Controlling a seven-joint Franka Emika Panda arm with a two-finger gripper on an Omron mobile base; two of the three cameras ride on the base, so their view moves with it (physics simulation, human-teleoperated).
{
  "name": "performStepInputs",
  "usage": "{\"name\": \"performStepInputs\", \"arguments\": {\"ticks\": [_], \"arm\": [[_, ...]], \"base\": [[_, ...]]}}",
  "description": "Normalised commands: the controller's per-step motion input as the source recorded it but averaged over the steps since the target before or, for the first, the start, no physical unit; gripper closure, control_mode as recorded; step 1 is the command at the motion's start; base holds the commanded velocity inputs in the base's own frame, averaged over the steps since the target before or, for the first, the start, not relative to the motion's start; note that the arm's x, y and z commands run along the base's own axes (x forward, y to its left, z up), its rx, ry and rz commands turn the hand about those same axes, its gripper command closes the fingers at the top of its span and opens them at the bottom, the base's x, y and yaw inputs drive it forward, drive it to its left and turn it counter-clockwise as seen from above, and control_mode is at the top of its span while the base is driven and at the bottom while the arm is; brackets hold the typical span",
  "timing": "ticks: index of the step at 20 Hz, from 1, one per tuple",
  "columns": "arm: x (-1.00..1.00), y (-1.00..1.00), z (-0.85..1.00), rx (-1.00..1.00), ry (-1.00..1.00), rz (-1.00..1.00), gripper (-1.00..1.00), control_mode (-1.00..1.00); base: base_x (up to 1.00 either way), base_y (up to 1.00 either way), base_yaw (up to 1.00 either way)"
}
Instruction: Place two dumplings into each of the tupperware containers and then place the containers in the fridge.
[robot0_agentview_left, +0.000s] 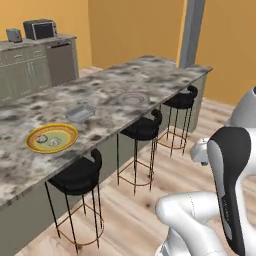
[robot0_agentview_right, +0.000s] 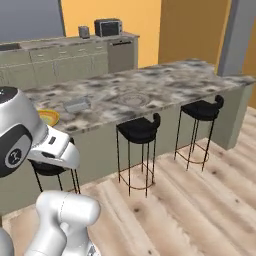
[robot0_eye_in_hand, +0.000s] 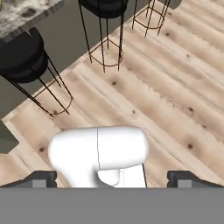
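Dumplings (robot0_agentview_left: 48, 140) rest on the left base view's yellow plate (robot0_agentview_left: 67, 131); hand view shows the gripper (robot0_eye_in_hand: 112, 179) spread wide, empty.

Orange walls (robot0_agentview_left: 135, 30) are enclosing the kitchen. Light wood plank flooring (robot0_agentview_right: 200, 200) is running throughout. A long marble-topped island (robot0_agentview_left: 115, 87) is standing on a grey-green base, with 3 black stools (robot0_agentview_left: 142, 129) lining its near side. Grey-green cabinets (robot0_agentview_right: 60, 62) are lining the far wall, carrying a toaster oven (robot0_agentview_left: 40, 29).
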Motion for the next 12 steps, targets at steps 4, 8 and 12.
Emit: {"name": "performStepInputs", "arguments": {"ticks": [4,8,12], "arm": [[0.00,0.00,0.00,0.00,0.00,0.00,-1.00,1.00],[0.00,0.00,0.00,0.00,0.00,0.00,-1.00,1.00],[0.00,0.00,0.00,0.00,0.00,0.00,-1.00,1.00]], "base": [[0.70,-0.45,0.68],[0.67,-0.45,0.68],[0.68,-0.57,0.53]]}}
